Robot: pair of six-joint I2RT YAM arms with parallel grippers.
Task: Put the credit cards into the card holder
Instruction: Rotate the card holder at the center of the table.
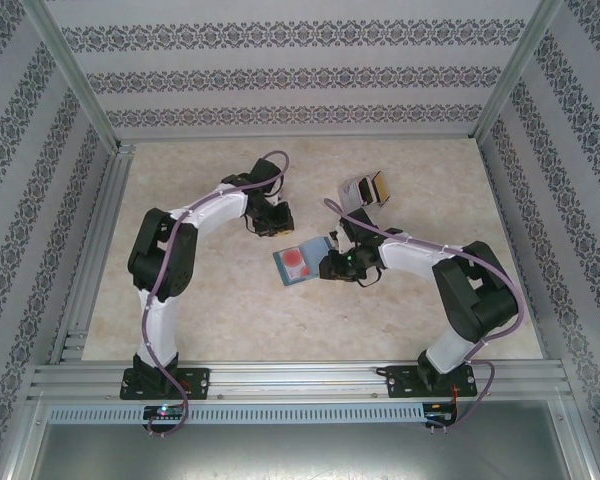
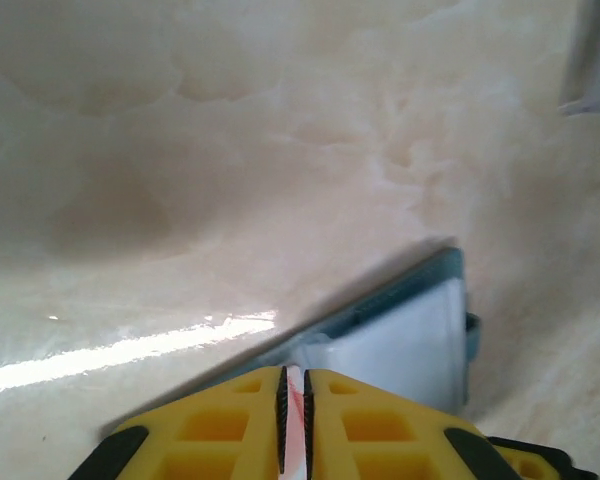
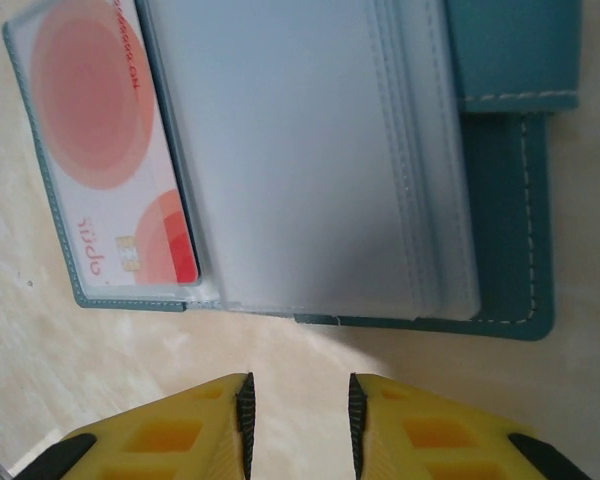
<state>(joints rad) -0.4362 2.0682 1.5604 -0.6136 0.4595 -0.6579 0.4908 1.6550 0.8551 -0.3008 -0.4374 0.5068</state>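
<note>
Card holder open, credit card pocketed, left fingers nearly closed

The light is bright, soft and even, coming from above. In the top view the arms throw only weak shadows on the pale table, and the picture is slightly grainy. In the left wrist view a white streak of glare lies on the table, the far surface is blurred, and the left fingers are sharp. In the right wrist view the card holder is sharp.
</note>
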